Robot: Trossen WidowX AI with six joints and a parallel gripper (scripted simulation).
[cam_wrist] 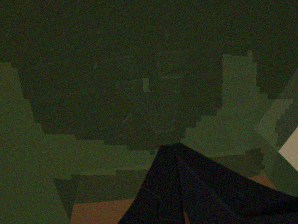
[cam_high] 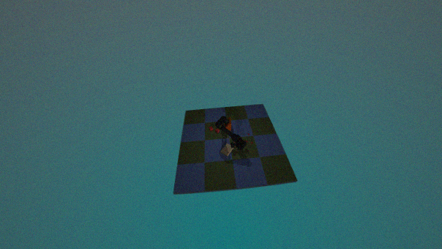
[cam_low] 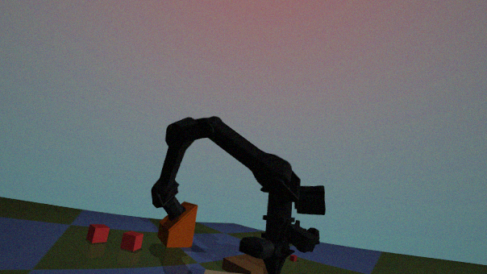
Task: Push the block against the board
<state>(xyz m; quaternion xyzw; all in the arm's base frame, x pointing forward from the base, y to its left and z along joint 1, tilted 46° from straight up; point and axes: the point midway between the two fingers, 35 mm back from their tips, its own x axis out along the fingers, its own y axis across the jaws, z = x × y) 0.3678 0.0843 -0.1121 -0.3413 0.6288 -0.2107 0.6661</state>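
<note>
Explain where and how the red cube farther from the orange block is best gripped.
I'd grip the red cube midway up two opposite side faces, coming from above: its sides look flat and parallel, its top uncovered. The other red cube stands close by, so choose faces not turned towards it.

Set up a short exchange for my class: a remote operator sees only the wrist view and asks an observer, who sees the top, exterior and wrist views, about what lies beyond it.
Operator: I see only green squares around the pale piece. Is the whole checkered mat green?
Observer: No, the top view shows blue squares alternating with the green ones.
Operator: Any red things outside my picture?
Observer: Yes. In the exterior view, two red cubes stand left of an orange block.
</note>
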